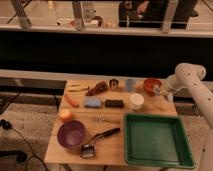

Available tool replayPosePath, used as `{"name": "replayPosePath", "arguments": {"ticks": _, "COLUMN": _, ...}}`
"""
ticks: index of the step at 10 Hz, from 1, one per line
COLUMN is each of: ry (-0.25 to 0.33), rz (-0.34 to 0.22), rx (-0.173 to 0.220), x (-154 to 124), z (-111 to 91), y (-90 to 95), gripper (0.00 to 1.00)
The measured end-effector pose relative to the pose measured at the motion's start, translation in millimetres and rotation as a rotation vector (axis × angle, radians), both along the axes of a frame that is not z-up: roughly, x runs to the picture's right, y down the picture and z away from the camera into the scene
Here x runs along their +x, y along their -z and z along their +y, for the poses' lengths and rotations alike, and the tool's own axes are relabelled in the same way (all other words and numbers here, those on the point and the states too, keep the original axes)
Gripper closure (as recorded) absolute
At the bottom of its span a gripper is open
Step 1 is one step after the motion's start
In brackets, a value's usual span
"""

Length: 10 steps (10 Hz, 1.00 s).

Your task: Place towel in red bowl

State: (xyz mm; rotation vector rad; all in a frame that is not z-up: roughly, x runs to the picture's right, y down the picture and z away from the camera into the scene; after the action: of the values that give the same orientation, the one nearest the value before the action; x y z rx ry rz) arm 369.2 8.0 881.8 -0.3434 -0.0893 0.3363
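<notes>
My gripper's (159,91) jaws are half open, so I'd close them on the towel (156,90), seemingly at its tip, and centre it over the red bowl (149,84) just beside the jaws before releasing.

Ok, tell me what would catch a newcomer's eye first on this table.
The big green tray at the front right of the table stands out first, with the purple bowl opposite it at the front left. Then the white arm on the right: its gripper sits at the right rim of the red bowl at the back, with a pale bit that looks like the towel at its tip.
</notes>
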Motion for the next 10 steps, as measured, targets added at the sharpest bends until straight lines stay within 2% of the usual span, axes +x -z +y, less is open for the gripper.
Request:
{"name": "replayPosePath", "arguments": {"ticks": 1, "ry": 0.001, "rz": 0.001, "rx": 0.031, "x": -2.9, "z": -7.3, "y": 5.4, "gripper": 0.41}}
{"name": "replayPosePath", "arguments": {"ticks": 2, "ry": 0.002, "rz": -0.007, "rx": 0.063, "x": -8.1, "z": -16.0, "y": 11.0, "gripper": 0.44}}
{"name": "replayPosePath", "arguments": {"ticks": 4, "ry": 0.008, "rz": -0.027, "rx": 0.097, "x": -20.0, "z": -27.7, "y": 13.2, "gripper": 0.60}}
{"name": "replayPosePath", "arguments": {"ticks": 5, "ry": 0.011, "rz": -0.048, "rx": 0.114, "x": -27.9, "z": -36.0, "y": 8.7, "gripper": 0.75}}
{"name": "replayPosePath", "arguments": {"ticks": 8, "ry": 0.010, "rz": -0.077, "rx": 0.149, "x": -40.2, "z": -55.8, "y": -6.3, "gripper": 0.99}}
{"name": "replayPosePath", "arguments": {"ticks": 10, "ry": 0.015, "rz": -0.078, "rx": 0.179, "x": -41.4, "z": -66.8, "y": -8.7, "gripper": 0.98}}
